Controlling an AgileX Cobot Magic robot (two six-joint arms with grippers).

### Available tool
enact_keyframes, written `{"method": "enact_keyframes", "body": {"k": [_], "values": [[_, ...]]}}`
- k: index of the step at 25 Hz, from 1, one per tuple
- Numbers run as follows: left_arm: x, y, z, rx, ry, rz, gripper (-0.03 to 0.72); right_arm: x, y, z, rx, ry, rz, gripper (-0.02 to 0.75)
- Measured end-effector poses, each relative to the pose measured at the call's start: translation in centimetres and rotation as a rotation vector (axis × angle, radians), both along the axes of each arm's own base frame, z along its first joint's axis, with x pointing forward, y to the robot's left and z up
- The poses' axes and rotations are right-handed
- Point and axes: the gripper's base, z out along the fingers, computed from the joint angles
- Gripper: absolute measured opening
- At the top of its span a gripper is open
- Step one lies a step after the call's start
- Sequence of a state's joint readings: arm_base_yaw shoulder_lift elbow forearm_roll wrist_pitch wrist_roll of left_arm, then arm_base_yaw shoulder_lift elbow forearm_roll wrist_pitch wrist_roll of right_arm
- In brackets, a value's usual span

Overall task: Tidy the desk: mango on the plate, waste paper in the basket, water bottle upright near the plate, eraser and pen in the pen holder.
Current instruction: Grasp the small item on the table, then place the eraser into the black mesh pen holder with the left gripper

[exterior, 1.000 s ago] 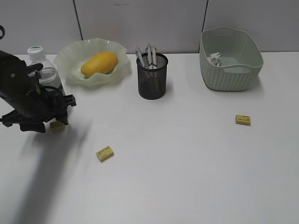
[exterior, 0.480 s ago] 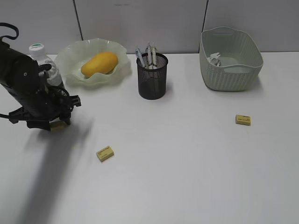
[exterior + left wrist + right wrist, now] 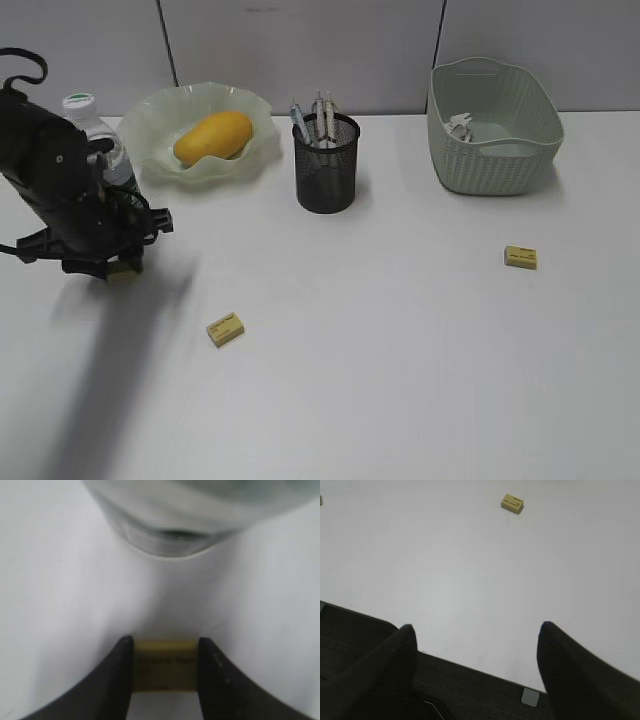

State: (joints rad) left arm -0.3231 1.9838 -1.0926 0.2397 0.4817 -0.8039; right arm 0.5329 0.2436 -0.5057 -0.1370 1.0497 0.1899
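Two fingers of the left gripper [image 3: 165, 667] seem to squeeze a yellow eraser [image 3: 165, 664] by the bottle [image 3: 100, 150], while the right gripper [image 3: 475, 635] stands wide apart.

obstacle: water bottle [image 3: 100, 150] close behind left fingers [image 3: 115, 680] | free: open desk [image 3: 400, 350] centre-front

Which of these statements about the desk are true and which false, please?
1. The mango lies on the plate. True.
2. The water bottle lies on its side. False: it stands upright beside the plate.
3. The left hand has an eraser between its fingers. True.
4. The pen holder is empty. False: pens stand in it.
5. The right hand holds an eraser. False: it is open and empty.
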Motion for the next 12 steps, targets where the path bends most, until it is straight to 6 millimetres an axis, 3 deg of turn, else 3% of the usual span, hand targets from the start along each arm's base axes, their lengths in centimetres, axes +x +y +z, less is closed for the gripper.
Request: {"method": "enact_keyframes", "body": {"k": [3,7,12], "values": [[-0.3,-0.7,0.1,0.014,0.007,-0.027,0.298,0.0,0.0,0.0,0.000,0.000,0.000,0.585],[-1.9,-3.3,0.7,-0.003,0.038,-0.064,0.295,0.0,0.0,0.0,0.000,0.000,0.000,0.585],[-3.3,-6.0,2.9,-0.040,-0.004,-0.131,0.295,0.0,0.0,0.0,0.000,0.000,0.000,0.585]]}}
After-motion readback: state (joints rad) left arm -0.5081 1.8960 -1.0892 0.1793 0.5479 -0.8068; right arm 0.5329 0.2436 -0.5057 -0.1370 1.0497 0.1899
